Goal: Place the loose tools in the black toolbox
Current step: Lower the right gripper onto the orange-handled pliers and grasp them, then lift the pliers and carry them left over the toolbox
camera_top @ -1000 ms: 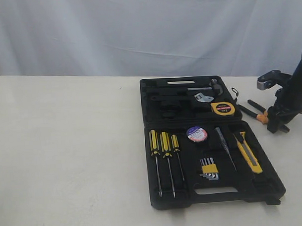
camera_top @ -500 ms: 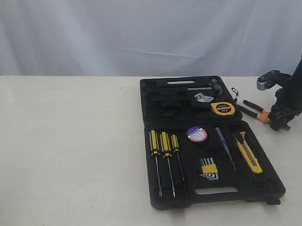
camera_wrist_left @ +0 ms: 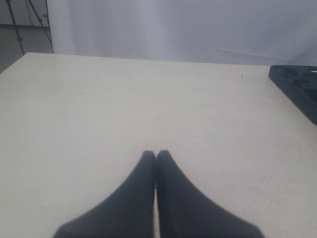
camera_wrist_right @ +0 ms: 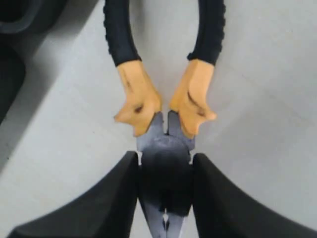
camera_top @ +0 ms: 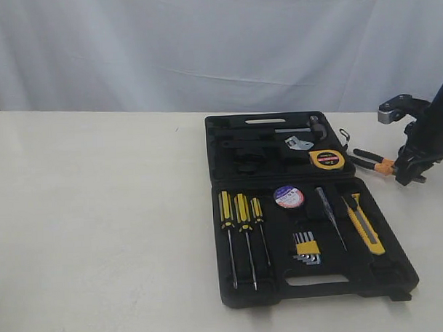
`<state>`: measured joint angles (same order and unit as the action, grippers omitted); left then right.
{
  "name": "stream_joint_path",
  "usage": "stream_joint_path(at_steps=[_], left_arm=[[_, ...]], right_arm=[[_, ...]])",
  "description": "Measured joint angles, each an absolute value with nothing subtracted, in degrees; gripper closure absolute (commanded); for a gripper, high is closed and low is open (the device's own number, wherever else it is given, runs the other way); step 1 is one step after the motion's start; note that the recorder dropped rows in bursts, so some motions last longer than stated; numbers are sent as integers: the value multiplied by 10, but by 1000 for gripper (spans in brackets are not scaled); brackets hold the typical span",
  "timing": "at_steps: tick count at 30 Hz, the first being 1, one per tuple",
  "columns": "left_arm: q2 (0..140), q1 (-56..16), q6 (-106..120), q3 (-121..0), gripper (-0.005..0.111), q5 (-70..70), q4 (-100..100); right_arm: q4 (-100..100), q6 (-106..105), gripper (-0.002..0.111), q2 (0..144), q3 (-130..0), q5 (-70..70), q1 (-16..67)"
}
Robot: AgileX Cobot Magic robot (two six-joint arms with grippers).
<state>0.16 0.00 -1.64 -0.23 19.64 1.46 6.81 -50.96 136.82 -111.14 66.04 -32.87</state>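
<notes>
The right end effector (camera_top: 402,173) sits at the right edge of the exterior frame, just right of the open toolbox (camera_top: 217,210), and has the pliers (camera_top: 367,161) in its grip. In the right wrist view its two black fingers (camera_wrist_right: 114,198) are partly closed and press on either side of the pliers' (camera_wrist_right: 163,141) grey metal head, just below the orange collar. The black handles run away from the end effector (camera_wrist_right: 165,157). In the exterior view those handles point left toward the upper right corner of the toolbox, with the orange collar nearest the fingers. Whether the pliers are clear of the desk (camera_top: 99,214) cannot be told. Inside the toolbox, the tape measure (camera_top: 327,159) lies at the lower right of the upper half. The tape roll (camera_top: 289,197) lies at the top middle of the lower half, and the knife (camera_top: 364,224) lies along that half's right side. The left end effector (camera_wrist_left: 156,154) is fully closed on nothing, fingertips touching, above bare desk (camera_wrist_left: 99,109). A corner of the toolbox (camera_wrist_left: 297,89) shows well apart from it.
</notes>
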Motion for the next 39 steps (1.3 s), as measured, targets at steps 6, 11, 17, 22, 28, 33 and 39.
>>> stream_joint_path(at_steps=[6,11,17,22,28,33,39], left_arm=[[2,0,-16,-2,107,196,15],[2,0,-16,-2,107,196,15],[2,0,-16,-2,107,196,15],[2,0,-16,-2,107,196,15],[2,0,-16,-2,107,196,15],[2,0,-16,-2,107,196,15],[2,0,-16,-2,107,196,15]], right_arm=[[69,-510,109,1368,-1111,665,-329],[69,-510,109,1357,-1111,672,-330],[69,-510,109,1332,-1111,672,-341],[69,-510,109,1316,-1111,669,-354],[98,-508,109,1293,-1115,667,-356],[167,-556,109,1269,-1151,686,-345],[180,-677,109,1265,-1184,696,-286]])
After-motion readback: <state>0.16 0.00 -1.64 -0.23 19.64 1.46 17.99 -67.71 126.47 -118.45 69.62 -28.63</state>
